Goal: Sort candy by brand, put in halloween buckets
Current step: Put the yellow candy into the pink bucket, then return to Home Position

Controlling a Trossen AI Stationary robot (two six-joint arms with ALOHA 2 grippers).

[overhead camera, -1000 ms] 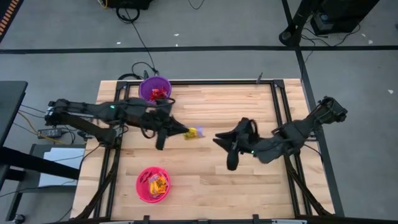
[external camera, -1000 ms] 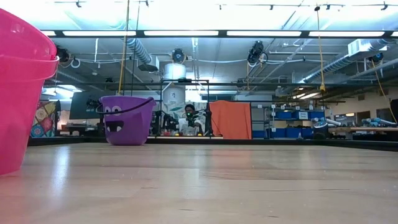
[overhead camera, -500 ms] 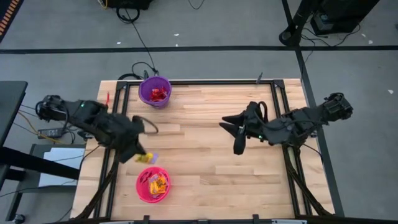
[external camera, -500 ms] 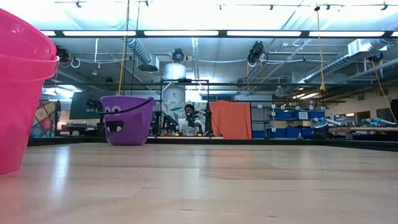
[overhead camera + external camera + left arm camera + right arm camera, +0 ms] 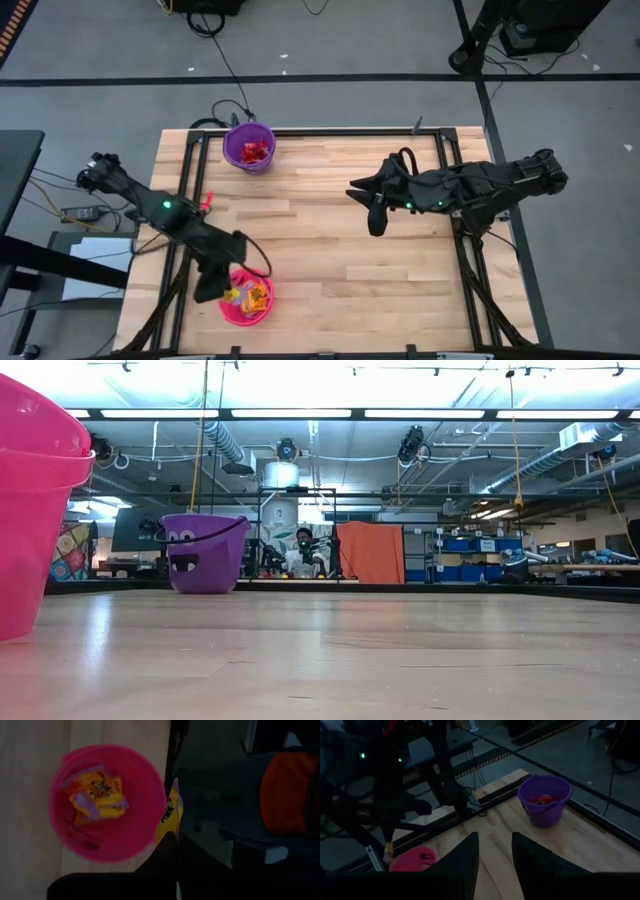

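— Two buckets on your table: the purple bucket (image 5: 249,146) at the far edge, the pink bucket (image 5: 246,297) near the front. Where is your left gripper (image 5: 226,292)?

— Over the pink bucket's rim, fingers clenched on a yellow packet (image 5: 170,815) (it hangs just beside the rim in your left wrist view, outside the wall).

— What lies inside?

— You have yellow packets (image 5: 97,796) in the pink bucket and red packets (image 5: 256,150) in the purple one.

— And your right gripper (image 5: 364,197)?

— It hovers above the bare boards of the table (image 5: 330,260) toward the right side, well apart from both buckets. Its fingers (image 5: 461,862) stand parted with nothing between them.

— Anything behind?

— You can see a person (image 5: 304,558) far off in the room, past the purple bucket.
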